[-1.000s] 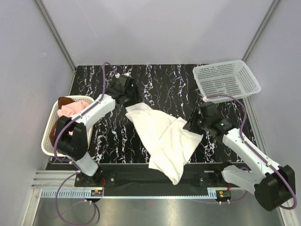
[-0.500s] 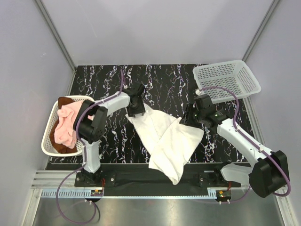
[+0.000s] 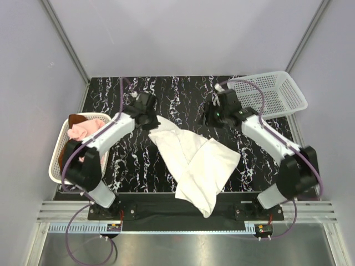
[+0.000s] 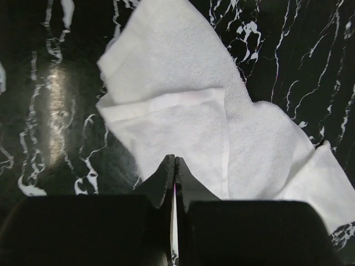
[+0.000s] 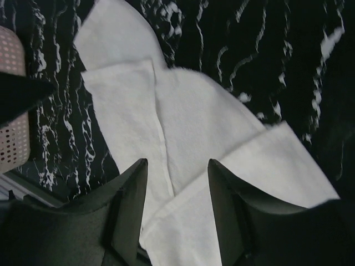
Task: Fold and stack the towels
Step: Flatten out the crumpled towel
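A white towel [image 3: 197, 160] lies crumpled and partly folded across the middle of the table, its near end hanging over the front edge. My left gripper [image 3: 148, 117] hovers at the towel's far left corner; in the left wrist view its gripper [image 4: 175, 159] is shut, tips pressed together above the white cloth [image 4: 183, 111], nothing visibly pinched. My right gripper [image 3: 209, 117] hangs above the table beyond the towel's far right side, open, with the towel [image 5: 211, 127] seen far below between its fingers [image 5: 177, 163]. A pale pink towel [image 3: 83, 131] and a rust-brown towel [image 3: 74, 118] sit in the left basket.
A white mesh basket [image 3: 57, 162] stands at the table's left edge with the two towels in it. Another white mesh basket [image 3: 277, 94] stands empty at the back right, close behind my right arm. The table [image 3: 183, 91] is black with white veins.
My left gripper has shut and drawn back to the towel's far left corner. My right arm has swung toward the back middle and its jaws stand wider. The white towel has not moved.
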Controlling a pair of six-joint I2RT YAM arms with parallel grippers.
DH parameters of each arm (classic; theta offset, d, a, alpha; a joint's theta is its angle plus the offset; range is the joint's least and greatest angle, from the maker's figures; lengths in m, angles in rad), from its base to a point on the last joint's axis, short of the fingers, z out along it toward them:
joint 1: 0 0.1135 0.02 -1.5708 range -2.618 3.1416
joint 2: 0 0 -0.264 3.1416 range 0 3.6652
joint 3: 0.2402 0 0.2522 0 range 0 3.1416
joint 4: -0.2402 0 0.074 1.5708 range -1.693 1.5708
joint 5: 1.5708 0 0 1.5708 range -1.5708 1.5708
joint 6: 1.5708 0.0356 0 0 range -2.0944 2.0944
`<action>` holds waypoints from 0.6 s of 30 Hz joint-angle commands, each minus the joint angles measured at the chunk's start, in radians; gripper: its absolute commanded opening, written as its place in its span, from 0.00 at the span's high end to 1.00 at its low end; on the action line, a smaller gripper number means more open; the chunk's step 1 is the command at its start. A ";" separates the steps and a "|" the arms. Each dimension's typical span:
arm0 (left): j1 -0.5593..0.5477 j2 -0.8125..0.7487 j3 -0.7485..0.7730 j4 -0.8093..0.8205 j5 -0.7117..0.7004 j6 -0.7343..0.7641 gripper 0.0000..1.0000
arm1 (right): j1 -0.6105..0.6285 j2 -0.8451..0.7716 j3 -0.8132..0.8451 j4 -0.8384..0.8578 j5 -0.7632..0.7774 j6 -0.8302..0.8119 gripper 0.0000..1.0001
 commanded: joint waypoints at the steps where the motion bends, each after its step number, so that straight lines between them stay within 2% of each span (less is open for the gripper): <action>1: 0.057 -0.109 -0.150 0.083 0.031 0.017 1.00 | 0.010 0.190 0.211 0.117 -0.092 -0.124 0.44; 3: 0.085 -0.106 -0.167 0.080 0.029 0.030 0.99 | 0.009 0.284 0.291 0.113 -0.096 -0.181 0.43; 5: 0.094 -0.097 -0.169 0.071 0.029 0.044 0.91 | 0.009 0.417 0.414 0.084 -0.147 -0.218 0.44; 6: 0.096 -0.093 -0.169 0.074 0.028 0.048 0.82 | 0.009 0.498 0.452 0.065 -0.162 -0.241 0.47; 8: 0.103 -0.079 -0.169 0.080 0.034 0.041 0.75 | 0.007 0.566 0.537 0.059 -0.196 -0.255 0.50; 9: 0.108 -0.073 -0.167 0.080 0.037 0.033 0.65 | 0.009 0.619 0.557 0.056 -0.211 -0.264 0.50; 14: 0.127 -0.024 -0.178 0.117 0.082 0.025 0.56 | 0.025 0.723 0.607 0.105 -0.342 -0.275 0.52; 18: 0.130 0.032 -0.172 0.151 0.112 0.024 0.53 | 0.053 0.801 0.646 0.061 -0.311 -0.304 0.51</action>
